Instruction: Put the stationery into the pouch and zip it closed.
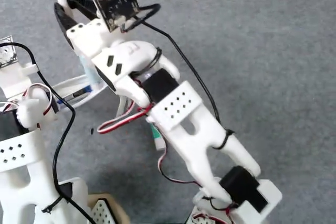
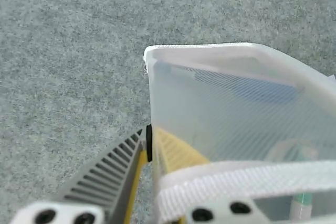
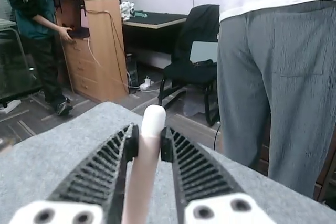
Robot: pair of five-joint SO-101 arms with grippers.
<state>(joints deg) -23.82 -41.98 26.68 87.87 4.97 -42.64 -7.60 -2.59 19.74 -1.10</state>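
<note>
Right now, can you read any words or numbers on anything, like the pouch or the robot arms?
No readable words or numbers anywhere.
The pouch: plain, no print.
The pale stick in the right gripper: no print.
The circuit board on an arm: marks too small to read.

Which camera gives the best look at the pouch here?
The left wrist view: the translucent pouch is close up, its edge pinched in the left hand, stationery showing through. In the high view the arms cover most of it. The right wrist view faces away, the right hand shut on a pale stick.
</note>
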